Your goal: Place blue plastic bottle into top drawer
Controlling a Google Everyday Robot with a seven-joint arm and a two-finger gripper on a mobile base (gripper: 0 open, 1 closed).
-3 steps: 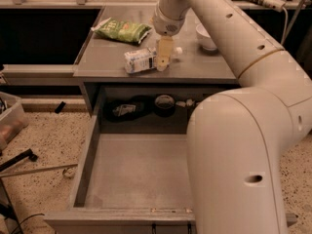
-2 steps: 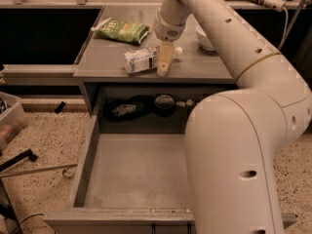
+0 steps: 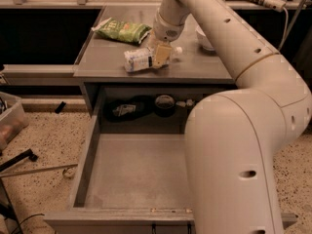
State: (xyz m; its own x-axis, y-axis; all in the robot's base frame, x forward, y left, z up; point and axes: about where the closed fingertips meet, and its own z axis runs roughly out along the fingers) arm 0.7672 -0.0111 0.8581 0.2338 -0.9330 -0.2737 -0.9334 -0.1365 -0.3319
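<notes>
The blue plastic bottle lies on its side on the grey table top, with its white cap pointing right. My gripper reaches down from the arm and sits right over the bottle's neck end, at table height. The bottle rests on the table. The top drawer is pulled out wide below the table, and its flat grey bottom is bare. My arm's large white body hides the drawer's right part.
A green snack bag lies at the table's back left, and a white bowl at the back right. A dark recess under the table top holds clutter. A clear bin stands on the floor at left.
My gripper has shifted slightly down and left onto the bottle. The bottle and drawer have stayed where they were.
</notes>
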